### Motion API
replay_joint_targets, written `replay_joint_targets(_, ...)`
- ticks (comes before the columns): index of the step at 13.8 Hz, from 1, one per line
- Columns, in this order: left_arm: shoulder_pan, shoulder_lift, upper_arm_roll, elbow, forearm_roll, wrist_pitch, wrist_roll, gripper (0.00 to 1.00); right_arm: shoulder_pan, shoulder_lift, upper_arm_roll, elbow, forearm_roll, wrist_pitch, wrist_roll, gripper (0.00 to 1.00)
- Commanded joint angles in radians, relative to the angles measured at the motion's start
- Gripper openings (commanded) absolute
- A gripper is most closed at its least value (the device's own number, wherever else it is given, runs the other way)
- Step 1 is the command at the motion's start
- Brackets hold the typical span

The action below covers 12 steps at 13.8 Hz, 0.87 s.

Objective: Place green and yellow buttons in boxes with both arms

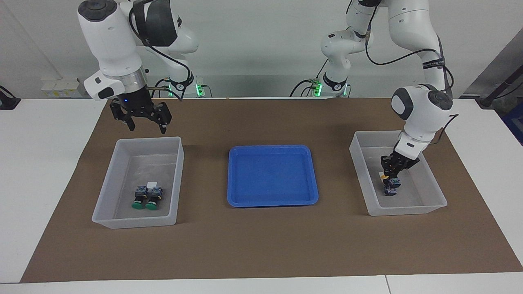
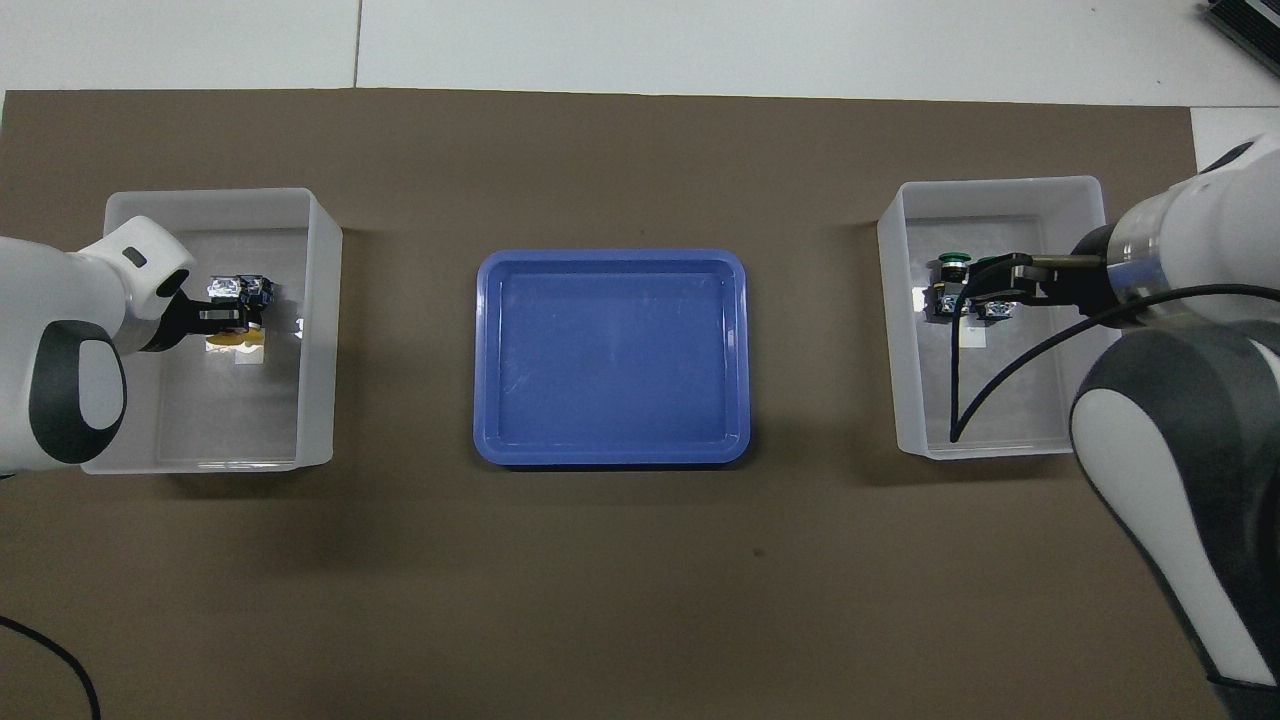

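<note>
My left gripper (image 1: 390, 174) (image 2: 214, 315) is low inside the box (image 1: 361, 175) (image 2: 322, 330) at the left arm's end, shut on a yellow button (image 1: 384, 176) (image 2: 230, 341). A second yellow button (image 1: 391, 191) lies close against it. Whether the held one touches the floor I cannot tell. Two green buttons (image 1: 146, 200) lie side by side in the other box (image 1: 105, 204) (image 2: 1000, 186). In the overhead view one green cap (image 2: 955, 260) shows. My right gripper (image 1: 147, 129) (image 2: 985, 280) hangs open and empty, high over that box.
A shallow blue tray (image 1: 271, 175) (image 2: 610, 355) lies between the two boxes on a brown mat (image 1: 261, 241). The right arm's black cable (image 2: 965, 380) hangs over its box in the overhead view.
</note>
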Motion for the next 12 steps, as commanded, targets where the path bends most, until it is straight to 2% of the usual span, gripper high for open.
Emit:
replay_joint_targets(1, 0.002, -0.009, -0.006, -0.036, 0.005, 0.043, 0.001, 0.0, -0.009, 0.003, 0.005, 0.025, 0.019, -0.077, -0.027, 1.0)
replay_joint_targets(2, 0.002, -0.009, -0.006, -0.038, 0.005, 0.048, -0.001, 0.1, -0.009, -0.003, 0.005, 0.019, 0.019, -0.097, -0.03, 1.0)
replay_joint_targets(3, 0.003, -0.009, -0.006, -0.038, 0.005, 0.048, 0.004, 0.68, -0.009, -0.005, 0.005, 0.019, 0.019, -0.107, -0.03, 1.0)
replay_joint_targets(4, 0.008, -0.009, -0.006, -0.033, 0.005, 0.046, 0.013, 0.99, -0.006, -0.005, 0.006, 0.018, 0.021, -0.107, -0.03, 1.0)
replay_joint_targets(7, 0.005, 0.008, -0.004, 0.038, 0.005, 0.002, 0.007, 1.0, -0.006, -0.005, 0.005, 0.016, 0.022, -0.1, -0.027, 1.0)
replay_joint_targets(12, 0.0, 0.01, -0.004, 0.347, 0.018, -0.378, 0.001, 1.0, -0.011, -0.005, 0.003, 0.018, 0.022, -0.097, -0.027, 1.0)
